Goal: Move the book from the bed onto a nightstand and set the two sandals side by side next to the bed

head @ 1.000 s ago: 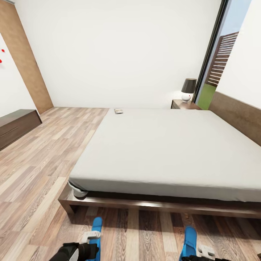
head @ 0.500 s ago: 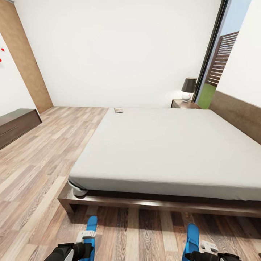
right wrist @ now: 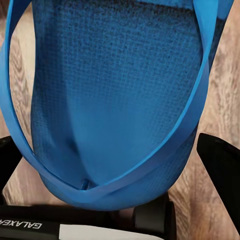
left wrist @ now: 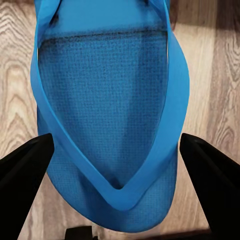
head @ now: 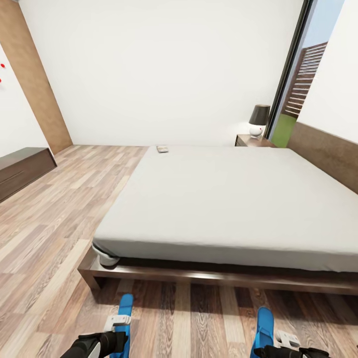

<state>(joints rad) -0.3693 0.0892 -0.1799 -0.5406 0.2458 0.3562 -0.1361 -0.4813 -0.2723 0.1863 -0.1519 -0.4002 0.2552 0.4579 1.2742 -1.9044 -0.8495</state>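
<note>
The bed [head: 223,199] lies ahead of me, its off-white mattress on a dark frame. The book [head: 162,148] rests flat on the mattress's far left corner. A nightstand [head: 252,141] stands beyond the bed's far side by the headboard. My left gripper [head: 118,323] is shut on one blue sandal [head: 125,311] low over the floor before the bed. In the left wrist view that sandal [left wrist: 107,100] sits between the black fingers [left wrist: 27,170]. My right gripper [head: 277,342] is shut on the other sandal [head: 263,323], whose sole [right wrist: 115,100] spans the gap between the fingers [right wrist: 220,160].
A lamp [head: 258,121] with a dark shade stands on the nightstand. A long dark dresser [head: 22,169] sits along the left wall, a brown door [head: 37,84] behind it. A tall dark-framed window [head: 298,74] is at the right. Wood-plank floor [head: 64,209] spreads left of the bed.
The whole view has shifted slightly, the bed sitting a little higher. The left gripper and its sandal have drifted a little left; the right sandal sits slightly higher in view.
</note>
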